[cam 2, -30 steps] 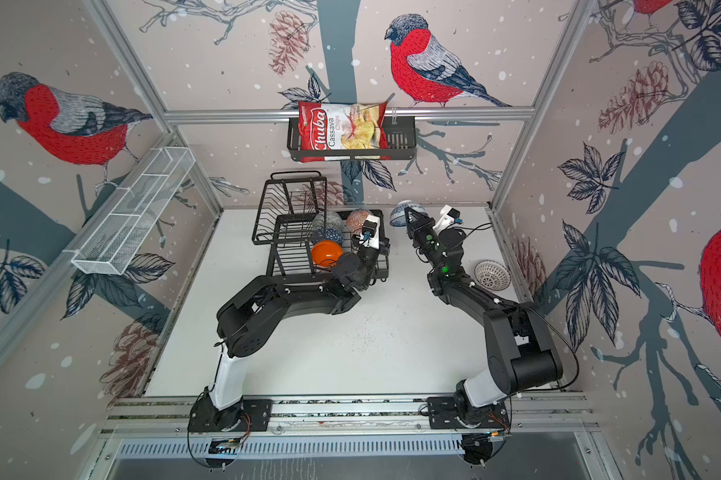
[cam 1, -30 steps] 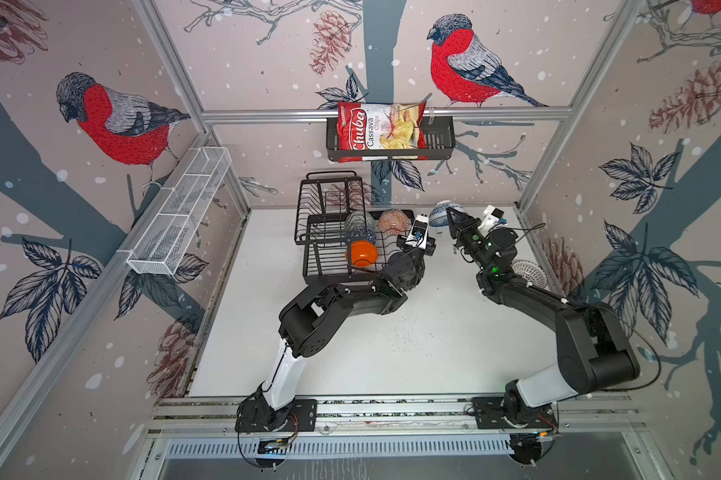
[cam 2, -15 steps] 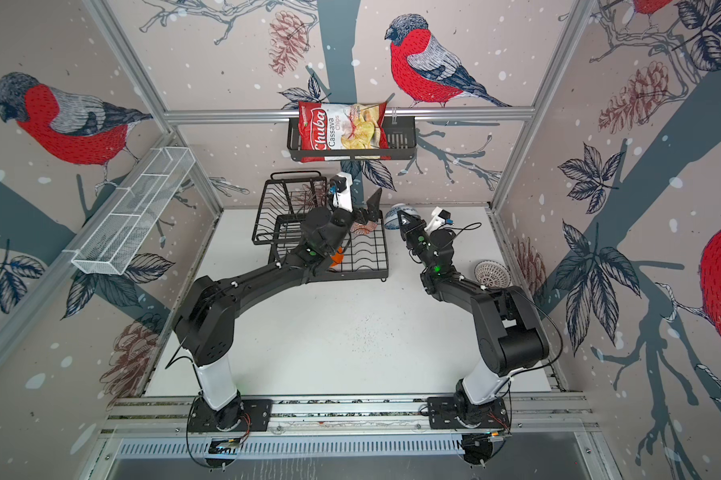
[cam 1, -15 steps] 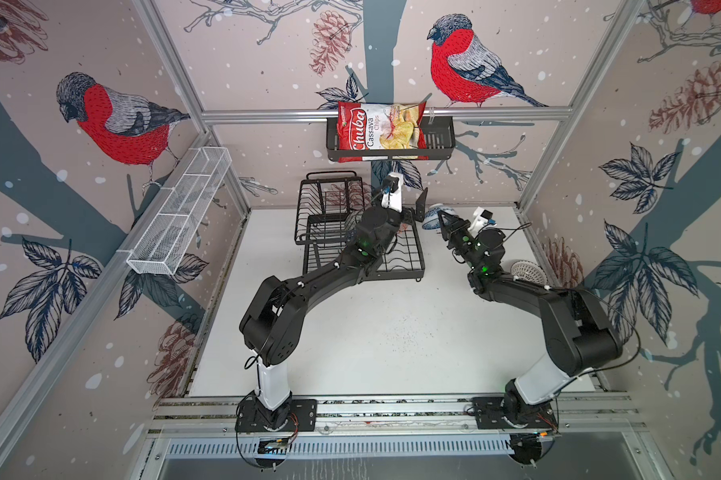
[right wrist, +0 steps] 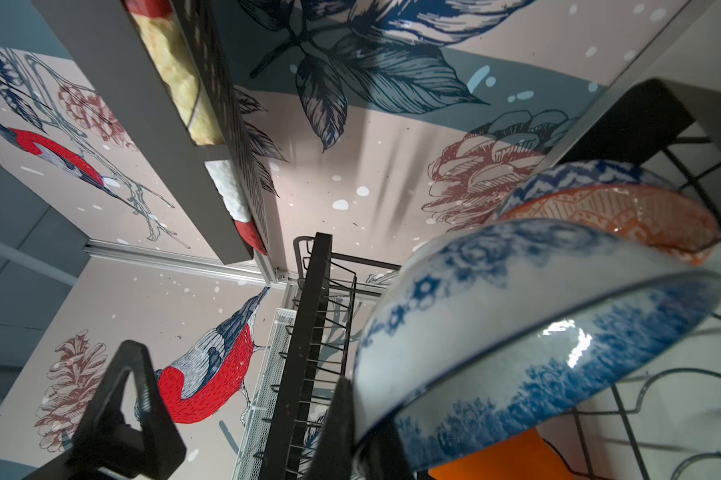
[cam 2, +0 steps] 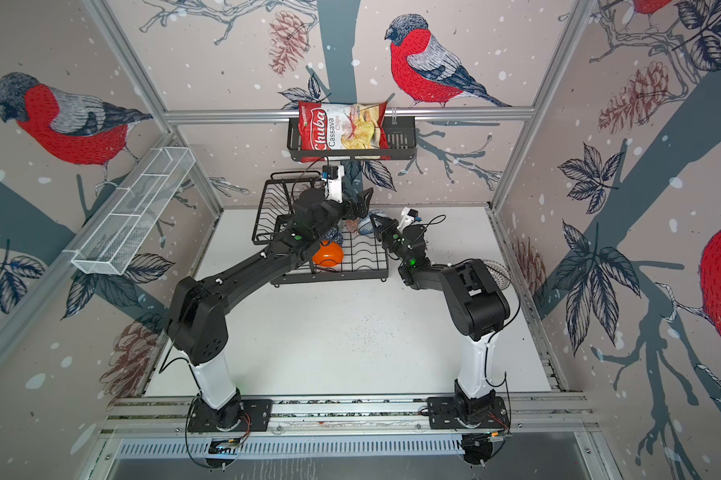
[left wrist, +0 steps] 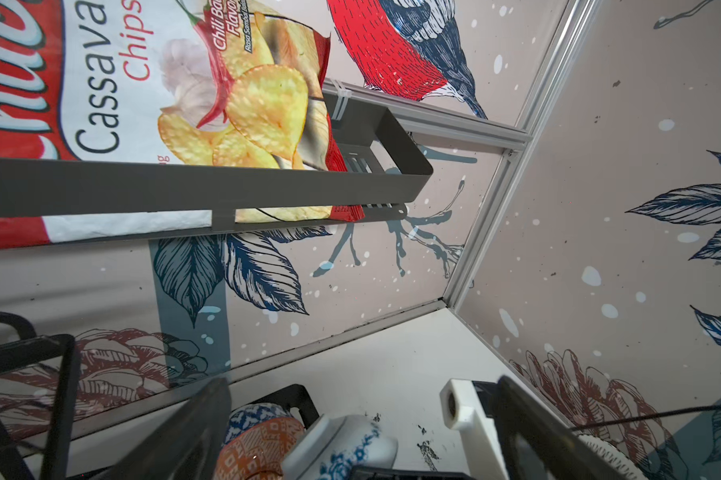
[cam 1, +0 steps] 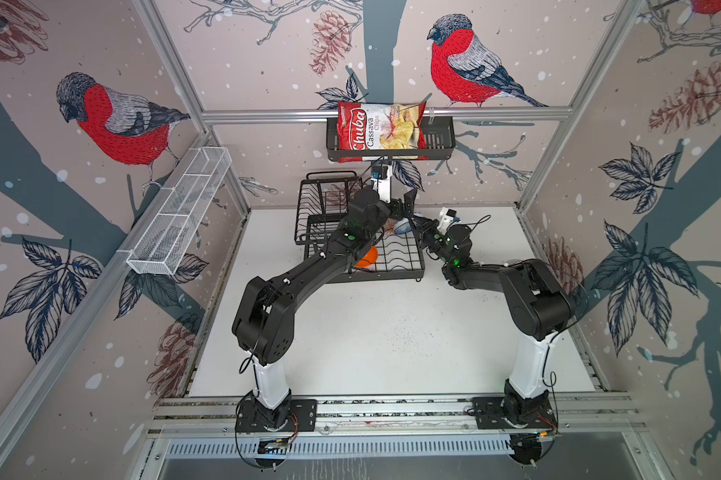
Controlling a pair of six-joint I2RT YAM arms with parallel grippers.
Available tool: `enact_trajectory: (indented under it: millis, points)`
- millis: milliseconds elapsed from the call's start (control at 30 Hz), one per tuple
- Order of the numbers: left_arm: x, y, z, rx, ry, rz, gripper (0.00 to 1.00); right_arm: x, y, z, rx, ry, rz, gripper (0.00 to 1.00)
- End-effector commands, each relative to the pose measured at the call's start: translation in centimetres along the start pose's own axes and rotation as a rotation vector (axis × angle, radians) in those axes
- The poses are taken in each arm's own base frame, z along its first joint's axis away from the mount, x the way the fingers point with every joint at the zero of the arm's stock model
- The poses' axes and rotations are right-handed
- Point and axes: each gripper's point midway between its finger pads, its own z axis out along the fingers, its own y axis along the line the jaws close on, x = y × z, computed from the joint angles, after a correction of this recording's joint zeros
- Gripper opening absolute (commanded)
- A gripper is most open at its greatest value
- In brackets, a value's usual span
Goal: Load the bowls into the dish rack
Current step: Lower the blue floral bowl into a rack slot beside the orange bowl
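Observation:
The black wire dish rack (cam 1: 396,259) (cam 2: 363,259) stands at the back of the table. A plain orange bowl (cam 1: 367,258) (cam 2: 327,254) (right wrist: 500,457), a dark blue bowl (cam 2: 336,237) (right wrist: 591,174) and a salmon-orange bowl (cam 2: 352,224) (left wrist: 259,444) (right wrist: 616,216) rest in its lower tray. My right gripper (cam 1: 419,224) (cam 2: 377,222) (right wrist: 363,444) is shut on the rim of the blue-white floral bowl (cam 1: 404,227) (cam 2: 367,224) (left wrist: 342,440) (right wrist: 516,332). That bowl is tilted on edge beside the salmon one. My left gripper (cam 1: 404,205) (cam 2: 360,203) (left wrist: 363,432) hangs open and empty above them.
A white lattice bowl (cam 2: 499,272) lies on the table by the right wall, half hidden behind my right arm. A black basket (cam 1: 441,141) with a chips bag hangs on the back wall just above my left wrist. A white mesh shelf (cam 1: 180,212) runs along the left wall.
My left gripper opened, rose from the right side of the rack and swung toward the back wall. My right gripper carried the floral bowl leftward to the rack's right side.

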Motion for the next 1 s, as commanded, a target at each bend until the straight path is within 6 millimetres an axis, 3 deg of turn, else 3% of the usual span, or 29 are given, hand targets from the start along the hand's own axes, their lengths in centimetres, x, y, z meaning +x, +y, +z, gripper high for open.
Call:
enact_trajectory:
  millis: [0, 333, 967]
  points:
    - [-0.5, 0.1, -0.3, 0.006, -0.006, -0.013, 0.97, 0.4, 1.6, 0.8, -0.083, 0.011, -0.002, 0.0]
    - [-0.3, 0.2, -0.1, 0.015, -0.001, -0.026, 0.98, 1.5, -1.8, 2.6, -0.031, 0.041, 0.045, 0.0]
    - [0.4, 0.2, 0.5, 0.027, 0.019, -0.04, 0.97, 2.8, -5.0, 4.5, 0.007, 0.07, 0.085, 0.0]
